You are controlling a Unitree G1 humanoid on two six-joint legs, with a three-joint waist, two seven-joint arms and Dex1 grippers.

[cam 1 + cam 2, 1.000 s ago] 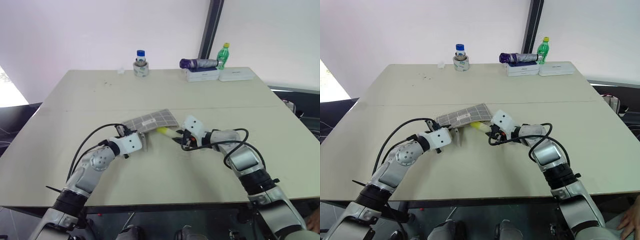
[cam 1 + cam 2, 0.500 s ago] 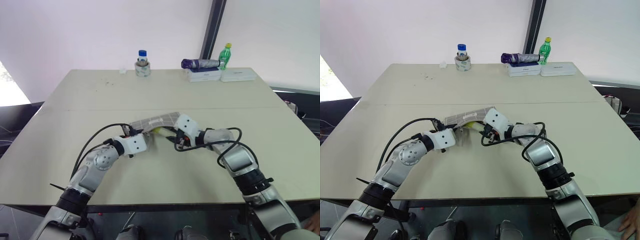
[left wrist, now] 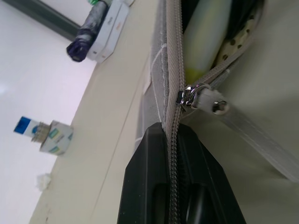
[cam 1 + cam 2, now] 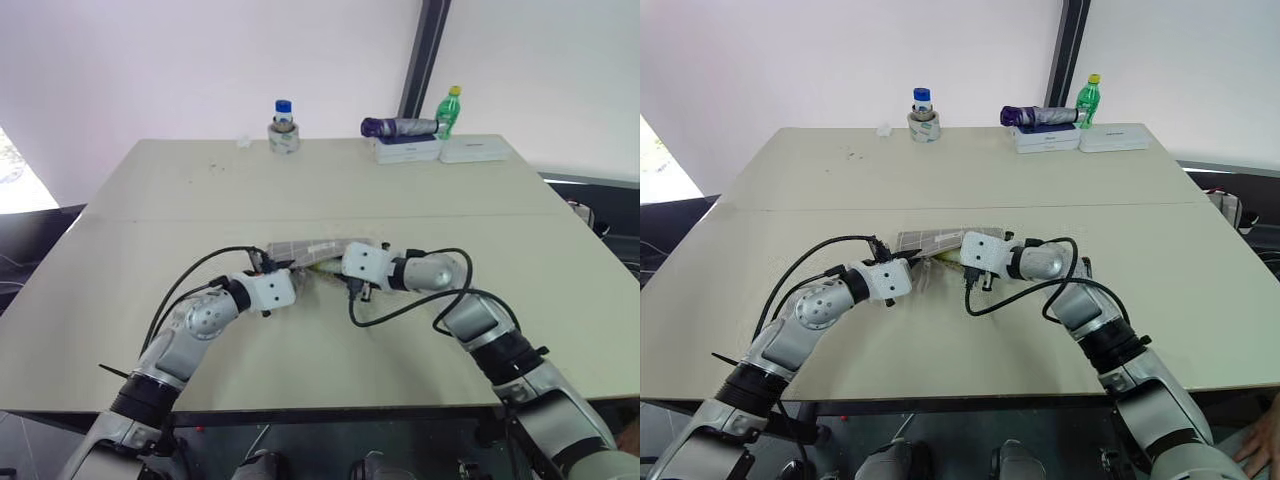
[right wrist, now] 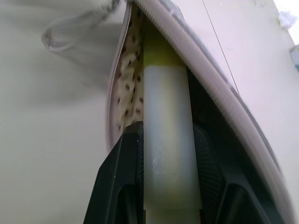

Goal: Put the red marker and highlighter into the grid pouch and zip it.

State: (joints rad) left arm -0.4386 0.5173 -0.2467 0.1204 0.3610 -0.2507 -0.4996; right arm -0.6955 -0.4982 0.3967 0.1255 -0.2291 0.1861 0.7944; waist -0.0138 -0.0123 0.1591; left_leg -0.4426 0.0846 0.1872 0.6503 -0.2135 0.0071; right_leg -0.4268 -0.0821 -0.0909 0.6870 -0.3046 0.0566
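The grid pouch [image 4: 305, 247] lies at the table's middle with its mouth open. My left gripper [image 3: 167, 129] is shut on the pouch's zipper edge, just below the metal zipper pull [image 3: 189, 95]. My right gripper [image 5: 166, 130] is shut on the pale-yellow highlighter [image 5: 167, 158], whose capped front end is inside the pouch mouth, against the dotted lining. In the left eye view the right gripper [image 4: 338, 270] meets the pouch from the right, close to the left gripper [image 4: 290, 275]. The red marker is hidden.
Along the far table edge stand a blue-capped jar on a tape roll [image 4: 283, 128], a purple folded umbrella [image 4: 398, 127] on white boxes [image 4: 475, 149], and a green bottle [image 4: 449, 110]. Black cables loop from both wrists over the table.
My right gripper has moved left and rolled, carrying the highlighter from beside the pouch into its mouth. The raised pouch flap has sunk flatter. The left gripper has shifted slightly toward the right one.
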